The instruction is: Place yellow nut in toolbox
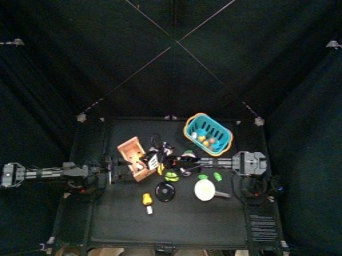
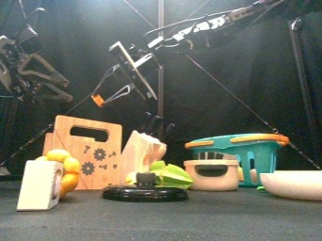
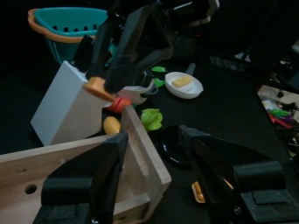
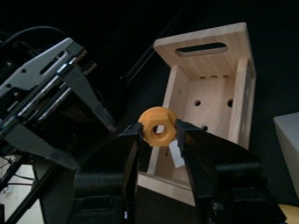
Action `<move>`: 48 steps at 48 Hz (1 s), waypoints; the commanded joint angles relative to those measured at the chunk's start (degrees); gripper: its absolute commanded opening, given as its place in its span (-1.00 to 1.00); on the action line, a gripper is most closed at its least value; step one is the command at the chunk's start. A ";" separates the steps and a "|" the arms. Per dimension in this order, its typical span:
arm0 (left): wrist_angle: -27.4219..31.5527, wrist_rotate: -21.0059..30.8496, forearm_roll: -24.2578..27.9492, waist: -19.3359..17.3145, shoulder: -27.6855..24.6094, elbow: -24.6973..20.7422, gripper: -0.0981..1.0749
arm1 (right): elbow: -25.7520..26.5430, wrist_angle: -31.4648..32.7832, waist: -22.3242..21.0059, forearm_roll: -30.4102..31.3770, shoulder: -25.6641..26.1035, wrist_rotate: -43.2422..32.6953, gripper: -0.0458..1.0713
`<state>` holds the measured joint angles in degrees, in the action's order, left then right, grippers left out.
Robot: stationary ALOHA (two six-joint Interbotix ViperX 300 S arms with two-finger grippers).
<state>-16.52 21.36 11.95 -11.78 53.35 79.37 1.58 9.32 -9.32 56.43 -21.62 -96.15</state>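
Note:
The yellow nut (image 4: 156, 125) is an orange-yellow ring, and my right gripper (image 4: 156, 133) is shut on it. The nut hangs in the air in front of the wooden toolbox (image 4: 211, 96), which has an open slot handle. In the front view the nut (image 2: 101, 99) is held by the right gripper (image 2: 108, 96) well above the toolbox (image 2: 86, 151). The left wrist view shows the same nut (image 3: 98, 87) beyond the toolbox (image 3: 52, 166). My left gripper (image 3: 152, 144) stands open close over the toolbox's near side, holding nothing.
A teal basket (image 2: 246, 151) and a white bowl (image 2: 296, 184) stand at the right. A black disc (image 2: 145, 193) lies near green pieces at the middle. A white block (image 2: 38, 184) with yellow balls stands at the front left. The left arm (image 1: 40, 172) reaches in from the left.

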 commanded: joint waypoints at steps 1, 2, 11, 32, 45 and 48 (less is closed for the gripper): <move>-0.44 0.00 0.53 0.18 -0.09 -0.79 0.66 | 2.64 -0.44 -0.35 0.26 0.35 0.09 0.28; -0.44 0.00 0.53 0.18 -0.09 -0.88 0.66 | 2.90 -0.44 -0.35 0.26 0.00 0.09 0.28; -0.26 0.00 0.70 0.18 -0.09 -0.70 0.66 | 4.66 -0.44 -0.62 -0.44 -2.90 0.09 0.30; 0.00 0.00 0.70 0.18 -0.09 -0.70 0.66 | 7.73 1.23 -1.14 -0.97 -5.71 0.00 0.61; 0.00 0.00 0.70 0.18 -0.09 -0.70 0.66 | 8.09 1.32 -0.79 -1.05 -5.63 0.00 0.61; 0.00 0.00 0.70 0.18 -0.09 -0.70 0.66 | 8.00 1.41 -0.70 -1.05 -5.71 0.00 0.61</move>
<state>-16.26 21.45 12.48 -11.69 53.35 79.28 8.00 10.90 -10.02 55.37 -28.83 -96.15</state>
